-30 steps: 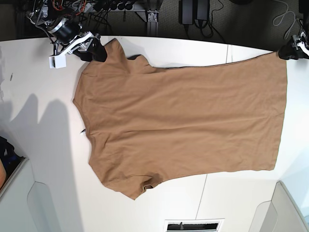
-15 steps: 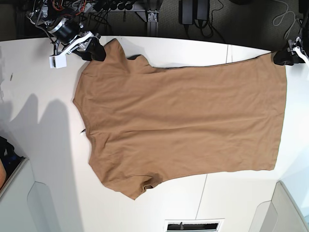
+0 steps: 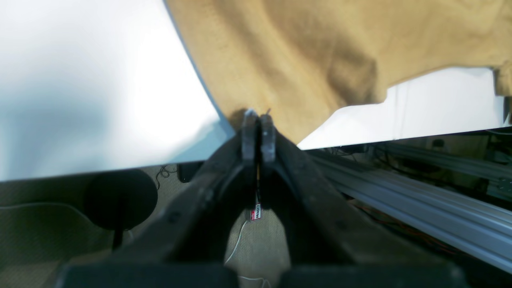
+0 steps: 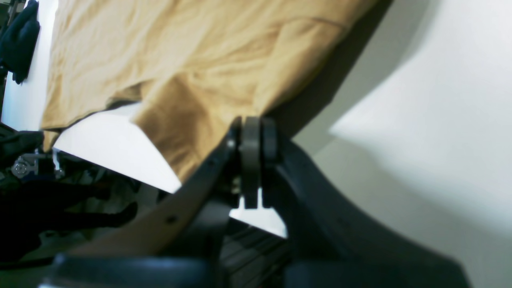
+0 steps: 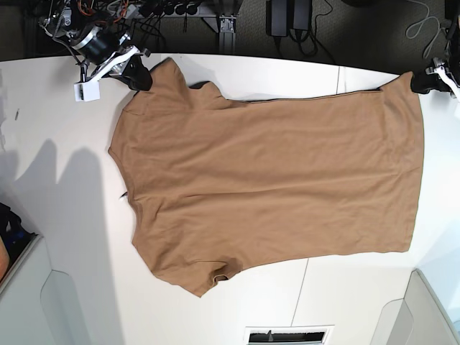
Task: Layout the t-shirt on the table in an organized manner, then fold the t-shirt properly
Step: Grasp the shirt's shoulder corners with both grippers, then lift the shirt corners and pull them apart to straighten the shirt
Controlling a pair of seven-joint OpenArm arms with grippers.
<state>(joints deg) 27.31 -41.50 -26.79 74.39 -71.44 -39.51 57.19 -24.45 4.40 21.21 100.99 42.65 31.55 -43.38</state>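
Observation:
The tan-brown t-shirt [image 5: 266,180] lies spread flat on the white table [image 5: 65,215], collar end toward the left and hem toward the right. My left gripper [image 5: 419,81] is at the far right edge, shut on the hem's far corner. The left wrist view shows its tips [image 3: 258,117] pinching the cloth [image 3: 320,52] at the table edge [image 3: 80,80]. My right gripper [image 5: 140,74] is at the far left, shut on the far sleeve. The right wrist view shows its tips [image 4: 254,126] clamped on the sleeve edge [image 4: 180,60], slightly lifted above the table [image 4: 420,100].
Cables and power bricks [image 5: 287,18] lie beyond the table's far edge. An aluminium rail [image 3: 420,208] runs below that edge. Grey moulded parts sit at the near corners [image 5: 36,302] [image 5: 428,309], with a vent [image 5: 287,336] at the front.
My left gripper has shifted slightly left along the far edge, drawing the hem corner with it. My right gripper has stayed in place at the sleeve.

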